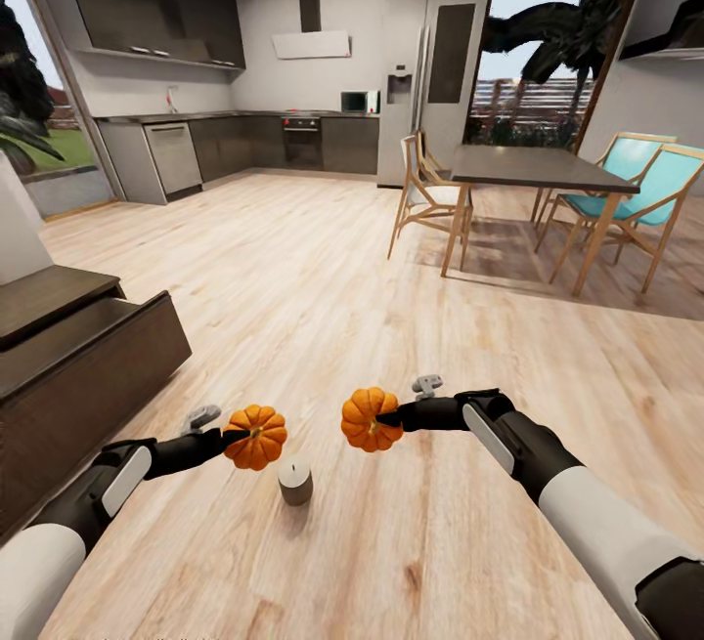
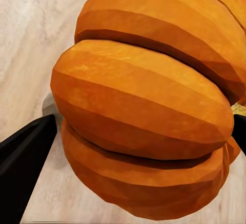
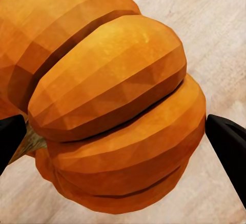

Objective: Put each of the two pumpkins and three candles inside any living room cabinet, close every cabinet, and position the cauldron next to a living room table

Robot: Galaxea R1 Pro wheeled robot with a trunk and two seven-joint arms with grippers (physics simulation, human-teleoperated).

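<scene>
- The wood-plank floor (image 1: 323, 269) runs from the robot to the kitchen cupboards at the far wall; everything below is placed from the candle standing on it.
- The dark-brown cabinet (image 1: 78, 366) sits well to the left of the candle, its drawer pulled open in the head view.
- The dining table (image 1: 533, 169) with its chairs stands far beyond the candle, to the right.
- The left pumpkin (image 1: 255, 437) hangs just above and left of the candle, clamped in the left gripper (image 1: 235, 438); in the left wrist view the black fingers (image 2: 23, 165) press its ribbed sides (image 2: 143, 106), spread to the fruit's full width.
- The right pumpkin (image 1: 369, 419) hangs above and right of the candle, gripped by the right gripper (image 1: 389, 417), whose fingers (image 3: 228, 142) flank it (image 3: 113, 101) just as widely.
- The candle (image 1: 295, 483), a squat beige cylinder, stands upright on the floor between the two pumpkins, touching neither.
</scene>
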